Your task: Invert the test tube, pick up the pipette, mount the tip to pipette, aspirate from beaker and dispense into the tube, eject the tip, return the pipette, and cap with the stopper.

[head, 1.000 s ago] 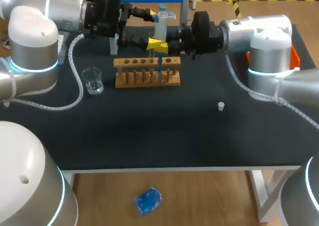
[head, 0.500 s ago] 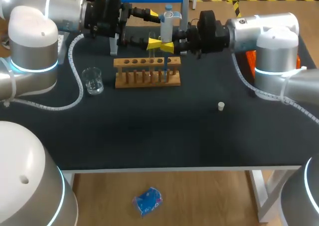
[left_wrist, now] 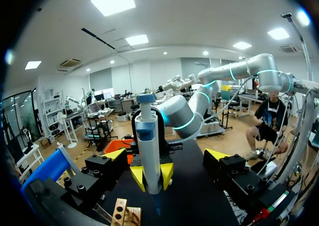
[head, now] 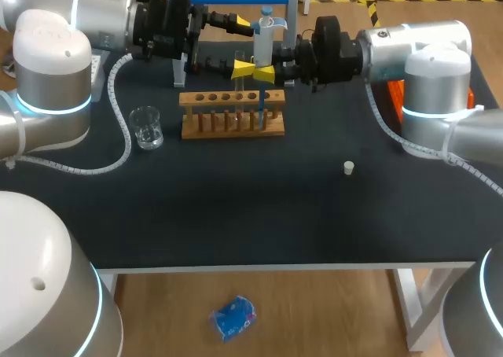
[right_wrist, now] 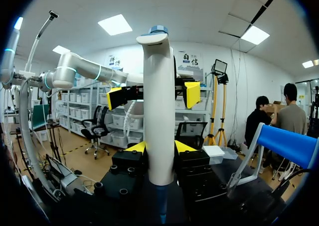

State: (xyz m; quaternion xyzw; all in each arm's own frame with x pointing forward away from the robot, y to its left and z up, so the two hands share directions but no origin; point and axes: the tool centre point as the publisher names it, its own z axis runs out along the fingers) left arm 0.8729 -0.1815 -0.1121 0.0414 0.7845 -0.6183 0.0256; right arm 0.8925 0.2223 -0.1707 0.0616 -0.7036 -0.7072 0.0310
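Our right gripper, coming in from the right to the upper middle of the frame, is clamped on the white body of the upright pipette, whose blue tip points down at the wooden rack. Our left gripper sits by the pipette's head with its fingers spread wide, gripping nothing. The beaker stands left of the rack, and the stopper lies alone right of centre.

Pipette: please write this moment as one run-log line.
right jaws: shut on pipette, upright over rack | left jaws: open | stopper: on table
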